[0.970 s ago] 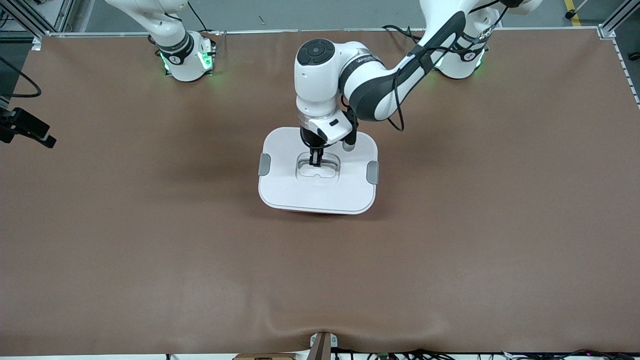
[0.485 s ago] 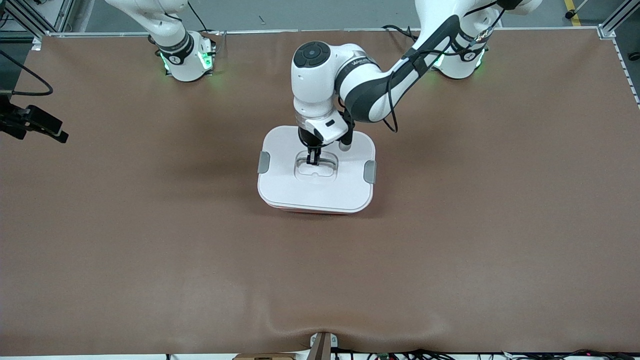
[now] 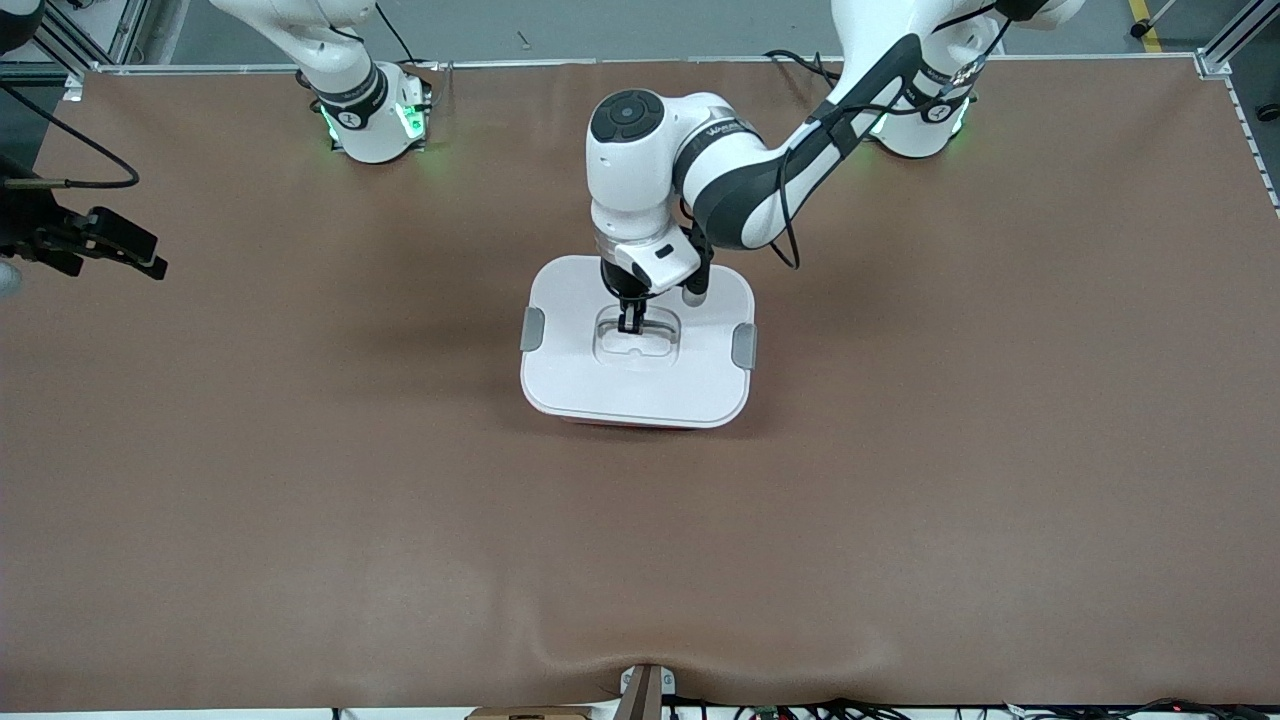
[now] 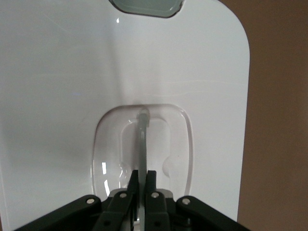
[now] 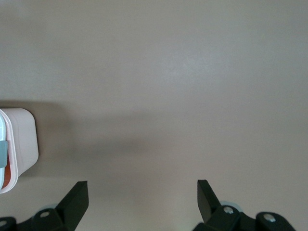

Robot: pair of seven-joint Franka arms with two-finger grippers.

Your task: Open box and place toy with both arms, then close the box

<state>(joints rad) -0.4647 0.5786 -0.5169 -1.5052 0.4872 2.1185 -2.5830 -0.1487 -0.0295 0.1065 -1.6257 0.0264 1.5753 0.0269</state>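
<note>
A: Where is your rounded-rectangular plastic box with the white lid [image 3: 585, 385] sitting right now?

B: It is resting mid-desk, lid held above it, a sliver of its pinkish-red base [image 3: 610, 424] peeking out at the edge nearer the front camera, one grey side clip [image 3: 533, 329] showing on each short side.

A: And what are your hands doing?

B: Your left hand [image 3: 631, 326] is reaching down into the lid's recess, its fingers [image 4: 151, 191] pinching the clear centre handle [image 4: 142, 144]. Your right hand [image 5: 139, 199] is hanging spread wide over the bare brown desk [image 3: 300, 520] toward the right arm's end, holding nothing.
</note>
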